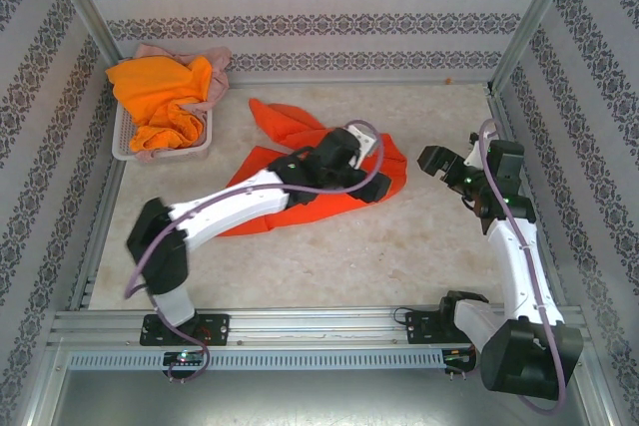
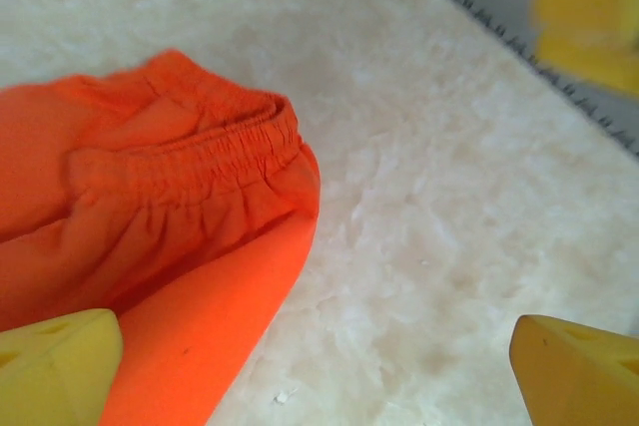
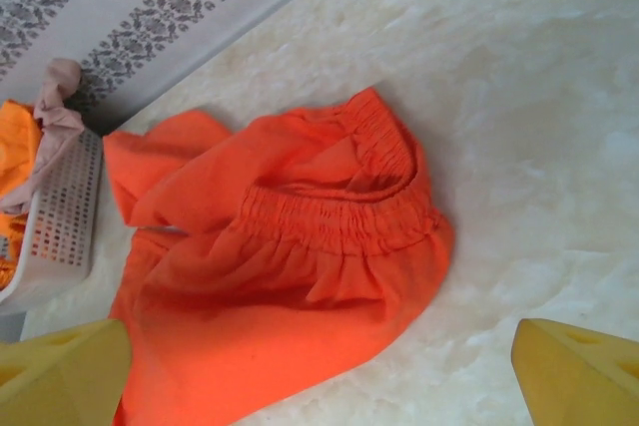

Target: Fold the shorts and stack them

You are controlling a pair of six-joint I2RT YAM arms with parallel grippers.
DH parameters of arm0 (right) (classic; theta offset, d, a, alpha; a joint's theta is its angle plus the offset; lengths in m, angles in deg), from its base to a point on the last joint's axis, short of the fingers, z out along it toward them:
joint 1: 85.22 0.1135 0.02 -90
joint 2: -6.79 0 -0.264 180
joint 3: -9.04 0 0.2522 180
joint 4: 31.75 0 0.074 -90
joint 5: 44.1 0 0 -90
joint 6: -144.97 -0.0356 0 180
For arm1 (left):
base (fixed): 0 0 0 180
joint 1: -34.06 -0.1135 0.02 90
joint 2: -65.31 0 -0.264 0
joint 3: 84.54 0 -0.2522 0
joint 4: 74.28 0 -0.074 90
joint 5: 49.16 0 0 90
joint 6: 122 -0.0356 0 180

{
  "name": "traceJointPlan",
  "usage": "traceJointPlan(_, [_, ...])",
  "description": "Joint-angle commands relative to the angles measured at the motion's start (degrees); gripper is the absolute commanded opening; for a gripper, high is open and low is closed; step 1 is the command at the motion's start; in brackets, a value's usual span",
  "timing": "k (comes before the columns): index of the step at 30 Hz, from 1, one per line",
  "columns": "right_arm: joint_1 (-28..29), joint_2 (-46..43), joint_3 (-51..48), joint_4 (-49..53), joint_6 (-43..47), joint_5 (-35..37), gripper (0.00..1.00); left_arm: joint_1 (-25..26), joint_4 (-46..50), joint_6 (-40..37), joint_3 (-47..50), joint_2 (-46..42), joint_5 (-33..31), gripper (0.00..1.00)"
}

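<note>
Red-orange shorts (image 1: 285, 127) lie crumpled at the table's middle, gathered waistband toward the right (image 3: 339, 212). My left gripper (image 1: 367, 144) hovers over their waistband end; in the left wrist view it (image 2: 319, 376) stands open, the shorts (image 2: 170, 197) to the left between and beyond its yellow fingers, nothing held. My right gripper (image 1: 442, 165) is to the right of the shorts, apart from them, and it (image 3: 319, 376) is open and empty. Bright orange shorts (image 1: 160, 97) and dusty pink shorts (image 1: 216, 79) lie heaped in the basket.
The white mesh basket (image 1: 122, 143) stands at the back left against the wall, also in the right wrist view (image 3: 65, 216). Patterned walls and metal posts close in three sides. A rail (image 1: 300, 331) runs along the near edge. Bare tabletop (image 1: 399, 246) lies in front.
</note>
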Motion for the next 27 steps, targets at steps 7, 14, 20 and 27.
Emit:
traceJointPlan(7, [14.69,7.65,6.25,2.75,7.78,10.61,0.98,-14.94,-3.91,8.44,22.1,-24.32,2.81,1.0])
traceJointPlan(14, [24.84,26.23,22.14,8.76,13.47,23.01,0.98,-22.99,-5.78,16.0,40.86,-36.95,-2.07,0.97])
traceJointPlan(20, [31.21,40.06,33.86,12.89,8.32,30.86,0.92,-25.58,-6.81,22.73,51.19,-44.37,-5.61,0.94])
traceJointPlan(27, [34.11,52.93,44.63,19.2,2.94,37.35,0.82,-27.2,-4.49,28.26,54.61,-47.07,-9.47,0.92])
